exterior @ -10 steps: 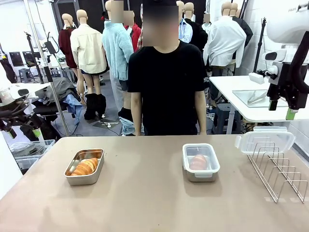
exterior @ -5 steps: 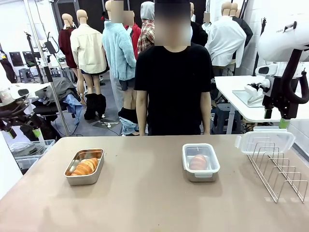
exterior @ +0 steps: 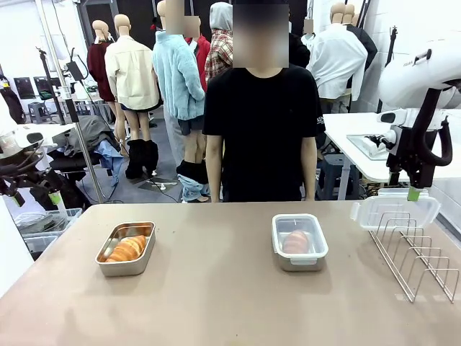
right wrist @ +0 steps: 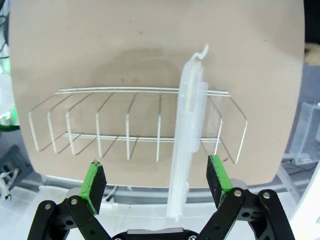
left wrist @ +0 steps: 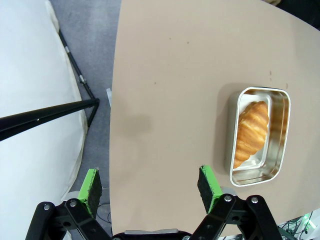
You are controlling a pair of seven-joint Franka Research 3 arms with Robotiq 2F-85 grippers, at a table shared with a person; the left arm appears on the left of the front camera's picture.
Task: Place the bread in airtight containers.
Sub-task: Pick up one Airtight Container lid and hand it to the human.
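Directly below the right gripper [right wrist: 156, 186], its jaws apart and empty, the clear plastic clip lid [right wrist: 189, 129] stood on edge in the wire rack [right wrist: 100, 127], long axis running between the fingers; the lidless rectangular steel pan [exterior: 126, 248] with its golden-brown croissant [exterior: 127, 249] sat far left, near the open-jawed left gripper [left wrist: 152, 189].

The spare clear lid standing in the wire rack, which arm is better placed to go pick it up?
Probably the right. Its open right gripper hangs directly above the clear lid in the wire rack, while the left gripper, also open, looks down near the uncovered pan at the table's other end.
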